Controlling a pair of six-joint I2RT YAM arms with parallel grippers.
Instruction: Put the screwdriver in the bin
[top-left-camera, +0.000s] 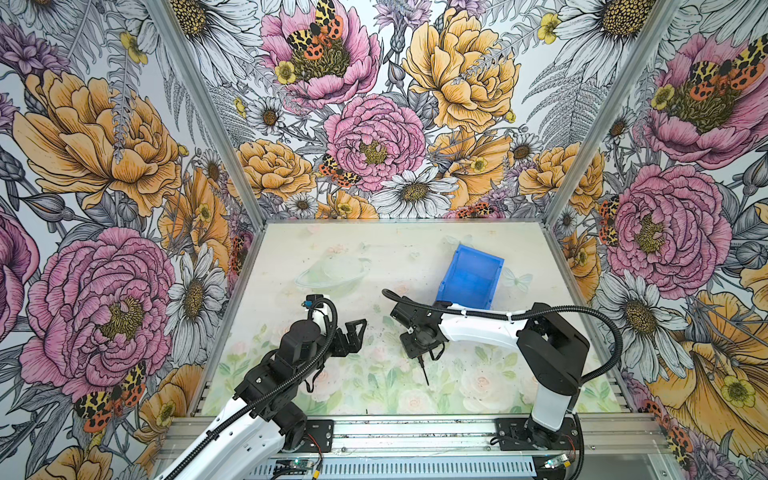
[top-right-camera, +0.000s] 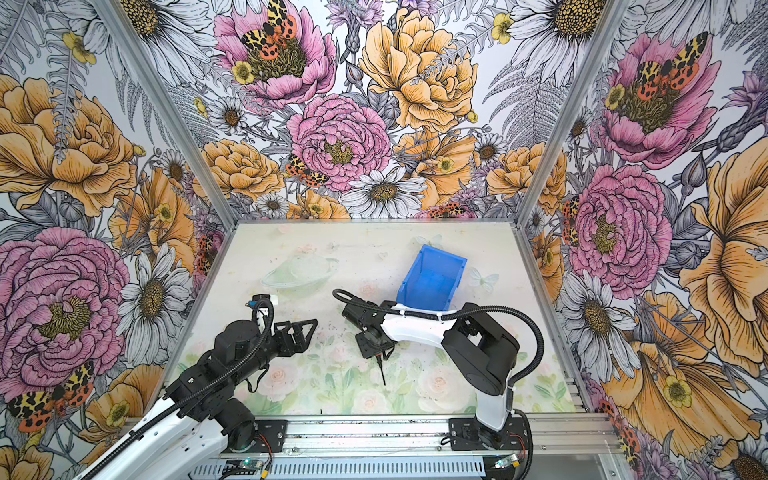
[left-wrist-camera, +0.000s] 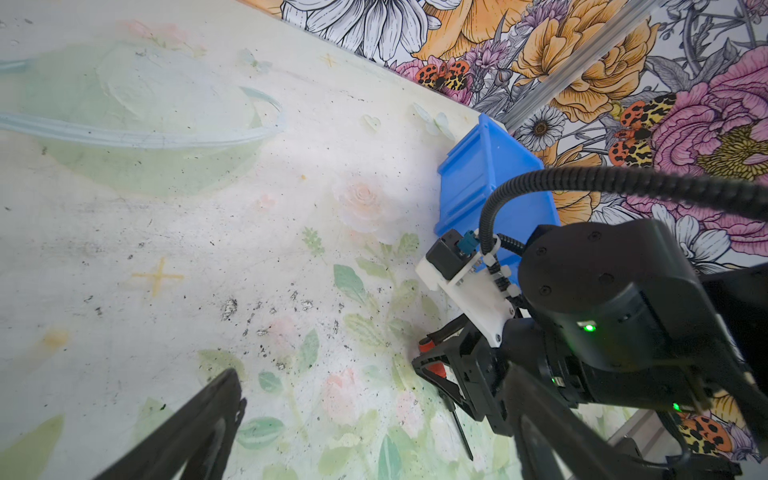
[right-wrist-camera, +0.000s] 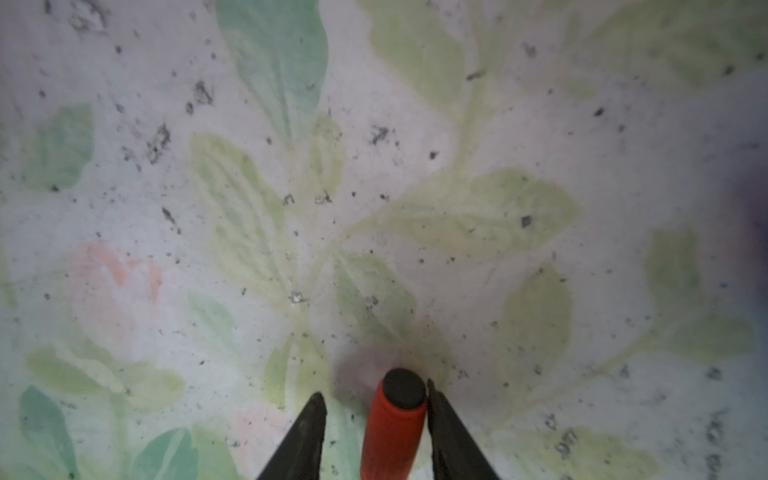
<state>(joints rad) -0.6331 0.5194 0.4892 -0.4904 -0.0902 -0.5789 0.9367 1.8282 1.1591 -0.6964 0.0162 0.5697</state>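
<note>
The screwdriver (right-wrist-camera: 395, 424) lies flat on the table mat with its red-orange handle between my right gripper's (right-wrist-camera: 374, 390) fingers. One finger (right-wrist-camera: 446, 432) touches the handle; the other finger (right-wrist-camera: 303, 436) stands a small gap away, so the jaws are open. In both top views the right gripper (top-left-camera: 419, 353) (top-right-camera: 376, 349) points down at mid-table, and the thin black shaft (top-left-camera: 424, 372) (top-right-camera: 381, 372) sticks out toward the front edge. The blue bin (top-left-camera: 471, 276) (top-right-camera: 432, 276) sits behind it, empty as far as I see. My left gripper (top-left-camera: 353, 332) (left-wrist-camera: 374, 399) hovers open to the left, holding nothing.
The right arm's black cable (top-left-camera: 582, 309) arcs over the bin's near edge. Floral walls close the table on three sides, and an aluminium rail (top-left-camera: 415, 432) runs along the front. The left wrist view shows the bin (left-wrist-camera: 486, 183) close to the back wall.
</note>
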